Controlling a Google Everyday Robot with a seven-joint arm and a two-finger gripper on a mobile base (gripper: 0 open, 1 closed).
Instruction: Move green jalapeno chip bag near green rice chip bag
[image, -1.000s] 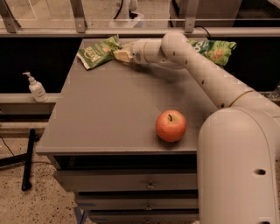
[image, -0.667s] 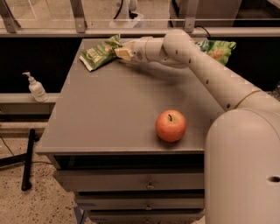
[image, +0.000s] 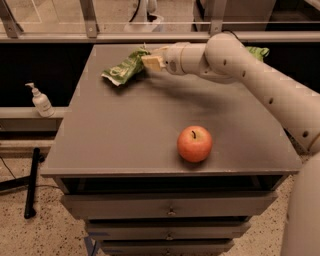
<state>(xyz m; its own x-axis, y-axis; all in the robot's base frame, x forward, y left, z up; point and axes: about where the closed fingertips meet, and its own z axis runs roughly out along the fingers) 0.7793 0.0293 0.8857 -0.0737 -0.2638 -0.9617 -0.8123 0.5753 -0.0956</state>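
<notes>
The green jalapeno chip bag (image: 121, 71) lies at the far left of the grey table (image: 125, 130), its right end raised. My gripper (image: 150, 62) is at that right end, shut on the bag's edge, and my arm reaches in from the right. The green rice chip bag (image: 258, 51) is at the table's far right corner. It is mostly hidden behind my arm, with only a bright green strip showing.
A red apple (image: 194, 144) stands near the table's front edge, right of centre. A soap dispenser (image: 40, 100) sits on a low ledge left of the table. A railing (image: 150, 36) runs behind the table. Drawers (image: 167, 206) lie under the tabletop.
My gripper has moved a little to the right, and the green jalapeno chip bag has come with it, shifting right and slightly toward the front. The apple has not moved.
</notes>
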